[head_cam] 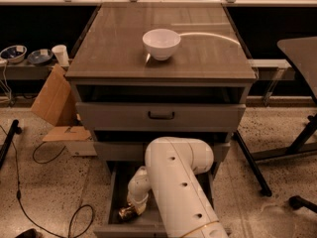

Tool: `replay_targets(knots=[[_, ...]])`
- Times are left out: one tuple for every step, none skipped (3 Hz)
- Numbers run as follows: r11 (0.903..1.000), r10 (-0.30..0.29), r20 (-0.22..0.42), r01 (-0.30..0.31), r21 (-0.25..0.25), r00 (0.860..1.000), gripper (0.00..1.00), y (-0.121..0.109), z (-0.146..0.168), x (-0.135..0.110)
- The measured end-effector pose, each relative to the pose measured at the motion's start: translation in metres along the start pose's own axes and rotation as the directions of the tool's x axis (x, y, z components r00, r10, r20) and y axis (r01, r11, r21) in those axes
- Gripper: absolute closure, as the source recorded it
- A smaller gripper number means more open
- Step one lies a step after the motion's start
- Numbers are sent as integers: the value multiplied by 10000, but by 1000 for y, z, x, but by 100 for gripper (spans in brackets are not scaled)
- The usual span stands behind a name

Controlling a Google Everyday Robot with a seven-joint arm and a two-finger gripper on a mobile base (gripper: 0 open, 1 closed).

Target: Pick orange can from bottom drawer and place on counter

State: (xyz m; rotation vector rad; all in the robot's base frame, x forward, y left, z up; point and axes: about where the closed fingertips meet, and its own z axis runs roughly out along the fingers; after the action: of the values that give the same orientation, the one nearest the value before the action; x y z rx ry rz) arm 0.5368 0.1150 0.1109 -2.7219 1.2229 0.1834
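Note:
The bottom drawer [114, 195] is pulled open at the foot of the grey cabinet. My white arm [176, 182] reaches down into it from the front. My gripper [130, 209] is low in the drawer's left front part. A small orange-brown can [124, 214] lies at the gripper's tip, partly hidden by it. I cannot tell whether the gripper holds it. The counter [109, 48] on top of the cabinet is wood-grain and glossy.
A white bowl [161, 43] stands on the counter. The two upper drawers are partly open. A shelf at the left holds bowls [14, 53] and a cup [61, 55]. Cardboard [52, 100] leans beside the cabinet. Cables [49, 202] lie on the floor; table legs [297, 143] stand at the right.

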Motion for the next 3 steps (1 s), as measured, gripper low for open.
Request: replay_targets(knots=[[9991, 35, 101, -39, 429, 9999, 89, 8, -9, -1], [9970, 71, 66, -76, 766, 10000, 100, 18, -40, -5], [9958, 132, -225, -111, 907, 9997, 100, 31, -101, -17]])
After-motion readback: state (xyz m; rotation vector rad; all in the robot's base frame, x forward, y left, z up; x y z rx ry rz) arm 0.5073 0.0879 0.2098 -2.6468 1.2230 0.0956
